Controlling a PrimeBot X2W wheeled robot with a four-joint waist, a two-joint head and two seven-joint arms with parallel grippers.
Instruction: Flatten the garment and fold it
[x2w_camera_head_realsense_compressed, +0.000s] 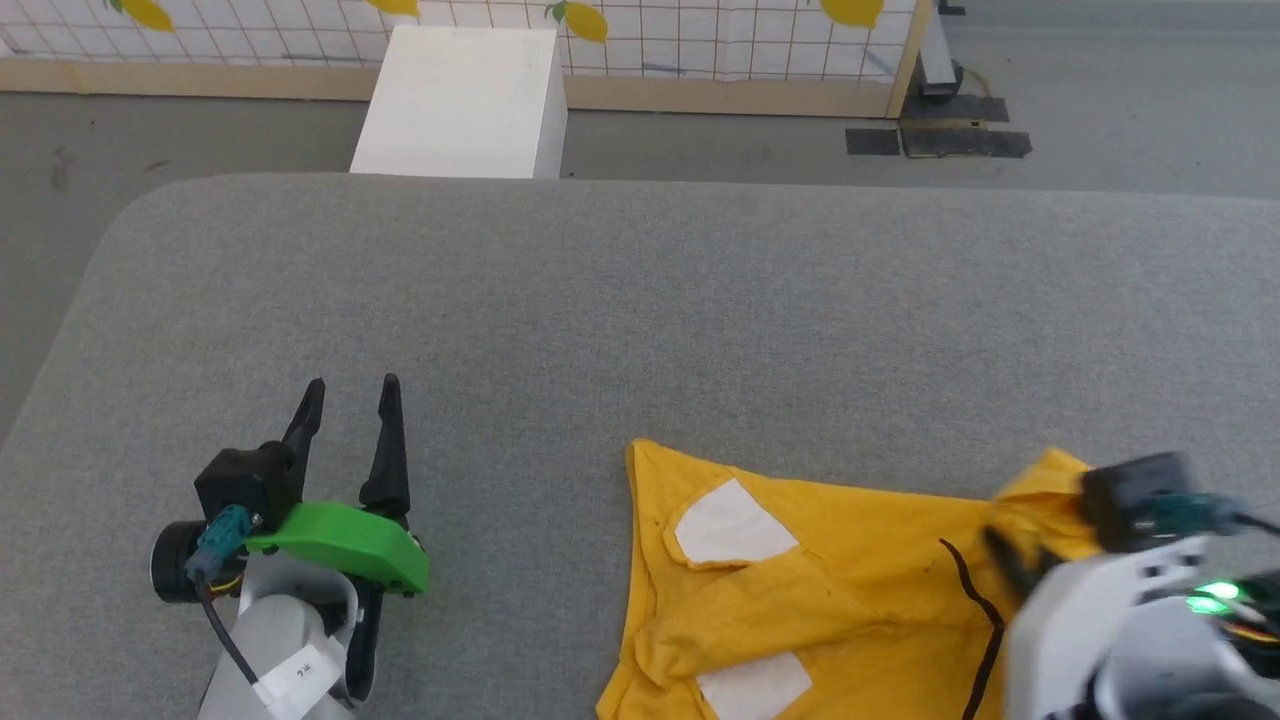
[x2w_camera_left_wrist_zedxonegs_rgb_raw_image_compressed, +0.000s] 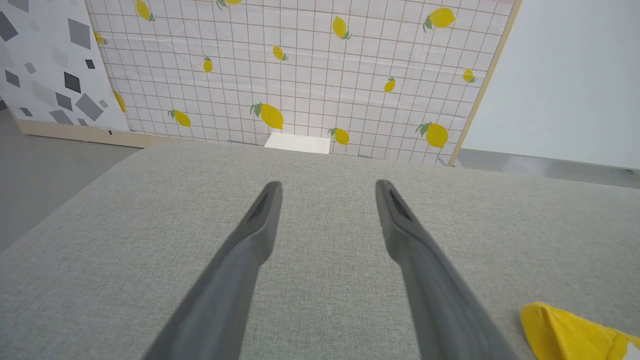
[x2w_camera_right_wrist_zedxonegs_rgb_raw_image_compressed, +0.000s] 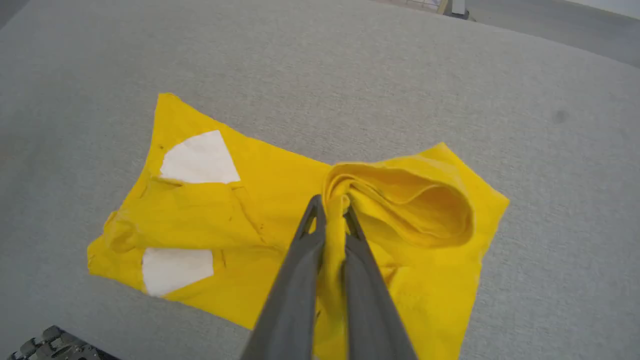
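The garment (x2w_camera_right_wrist_zedxonegs_rgb_raw_image_compressed: 260, 200) is bunching between the right jaws, which are pinching its fold tight; the left jaws are pointing forward, spread and empty, well aside.

1. Head view looks down from the near side over the grey table (x2w_camera_head_realsense_compressed: 640, 300).
2. Left wrist view sits low, facing the far lemon-print panel (x2w_camera_left_wrist_zedxonegs_rgb_raw_image_compressed: 300, 75).
3. Right wrist view looks down close on the garment (x2w_camera_right_wrist_zedxonegs_rgb_raw_image_compressed: 250, 200), which all three share.
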